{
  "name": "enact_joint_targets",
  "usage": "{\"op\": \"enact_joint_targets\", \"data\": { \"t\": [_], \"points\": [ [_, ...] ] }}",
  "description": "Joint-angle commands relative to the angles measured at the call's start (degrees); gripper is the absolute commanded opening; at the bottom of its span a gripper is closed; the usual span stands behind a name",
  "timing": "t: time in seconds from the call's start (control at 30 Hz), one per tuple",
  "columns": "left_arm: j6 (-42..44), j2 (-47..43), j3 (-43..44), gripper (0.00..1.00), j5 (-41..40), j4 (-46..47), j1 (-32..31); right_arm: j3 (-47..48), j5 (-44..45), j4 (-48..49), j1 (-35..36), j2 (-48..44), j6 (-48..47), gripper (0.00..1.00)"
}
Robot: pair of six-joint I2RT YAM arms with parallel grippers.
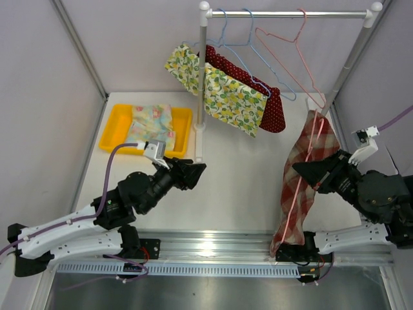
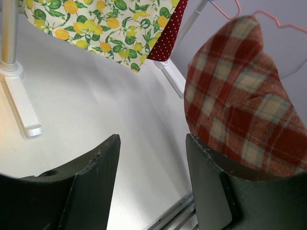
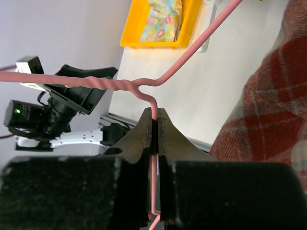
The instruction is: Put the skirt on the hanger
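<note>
A red plaid skirt [image 1: 321, 139] hangs draped over a pink wire hanger [image 1: 297, 188] at the right, its lower end down at the table's front rail. My right gripper [image 1: 298, 168] is shut on the hanger's wire; in the right wrist view the jaws [image 3: 154, 115] pinch the pink wire [image 3: 120, 84] just below its twisted neck, with the skirt [image 3: 268, 115] to the right. My left gripper [image 1: 200, 169] is open and empty over the table's middle, well left of the skirt. In the left wrist view its fingers [image 2: 152, 143] stand apart, with the skirt [image 2: 240, 96] beyond the right finger.
A clothes rack [image 1: 290, 13] stands at the back, its post [image 1: 201, 77] and foot at centre. A lemon-print cloth [image 1: 222, 93] and a red dotted cloth [image 1: 274, 110] hang on blue hangers, beside a bare pink hanger [image 1: 284, 45]. A yellow tray [image 1: 113, 126] holds a floral cloth [image 1: 151, 123].
</note>
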Motion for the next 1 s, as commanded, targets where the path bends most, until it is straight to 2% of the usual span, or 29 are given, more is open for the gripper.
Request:
{"op": "enact_joint_targets", "data": {
  "t": [0.0, 0.07, 0.13, 0.2, 0.33, 0.4, 0.43, 0.47, 0.5, 0.53, 0.57, 0.67, 0.7, 0.73, 0.77, 0.8, 0.87, 0.9, 0.93, 0.97],
  "points": [
    [1.4, 0.6, 3.1, 0.62, 1.7, 0.2, -0.1, 3.3, 12.7, -2.0, 8.2, 3.4, 2.6, 0.0],
    [1.3, 1.1, 3.2, 0.62, 2.2, 0.4, -0.1, 3.7, 14.5, -5.2, 10.6, 4.2, 5.0, 0.0],
    [1.3, 1.9, 3.3, 0.62, 2.3, 0.6, -0.1, 4.3, 16.8, -13.0, 10.9, 6.6, 14.2, 0.0],
    [1.1, 2.3, 3.7, 0.62, 2.6, 0.7, -0.1, 3.2, 16.5, -12.8, 9.2, 6.7, 15.5, 0.0],
    [1.0, 3.0, 4.0, 0.62, 2.9, 0.5, -0.1, 3.1, 14.8, -6.4, 5.8, 8.5, 7.7, 0.0],
    [0.9, 3.1, 4.0, 0.62, 2.8, 0.6, -0.1, 3.0, 10.6, -3.3, 0.5, 9.8, 3.4, 0.0],
    [0.7, 3.1, 3.9, 0.62, 2.8, 0.5, 0.0, 2.2, 7.7, 1.3, -2.8, 10.8, -2.4, 0.0],
    [0.6, 3.2, 3.9, 0.62, 2.8, 0.4, 0.0, 1.2, -0.6, 4.4, -11.5, 10.8, -6.1, 0.0],
    [0.7, 3.2, 4.0, 0.62, 2.9, 0.2, 0.0, -0.4, -5.9, 8.1, -16.8, 10.3, -10.2, 0.0],
    [0.6, 3.0, 4.0, 0.62, 3.0, 0.0, 0.0, -2.1, -12.3, 15.8, -22.5, 8.7, -13.9, 0.0],
    [0.6, 3.0, 4.0, 0.61, 2.9, -0.1, 0.0, -4.3, -25.0, 18.0, -34.8, 8.4, -18.7, 0.0],
    [0.7, 2.0, 4.2, 0.61, 2.4, -1.2, 0.0, -4.3, -45.6, 20.9, -54.0, 9.3, -24.9, 0.0],
    [0.9, 1.6, 4.2, 0.61, 2.2, -1.7, 0.0, -4.4, -59.4, 21.6, -65.4, 9.5, -25.8, 0.0],
    [1.1, 1.3, 4.2, 0.61, 1.7, -2.0, 0.0, -4.4, -66.7, 23.4, -70.7, 9.5, -26.6, 0.0],
    [1.2, 0.7, 4.3, 0.62, 1.6, -2.7, 0.0, -3.7, -79.3, 24.0, -75.6, 10.3, -27.5, 0.0],
    [1.3, 0.4, 4.4, 0.62, 1.4, -3.1, 0.0, -3.2, -84.6, 24.6, -84.0, 10.6, -28.0, 0.0],
    [1.9, -0.1, 4.3, 0.62, 1.1, -3.3, 0.0, -3.0, -93.3, 25.7, -91.1, 11.6, -28.4, 0.0],
    [2.0, -0.6, 4.4, 0.62, 0.9, -3.8, 0.0, -3.6, -102.4, 27.7, -95.0, 12.8, -28.0, 0.0],
    [2.4, -0.7, 4.5, 0.62, 0.9, -4.1, 0.1, -4.3, -107.4, 29.5, -101.0, 13.3, -27.3, 0.0],
    [2.4, -1.0, 4.5, 0.62, 0.8, -4.5, 0.1, -5.1, -110.7, 31.7, -102.5, 13.9, -26.1, 0.0]
  ]
}}
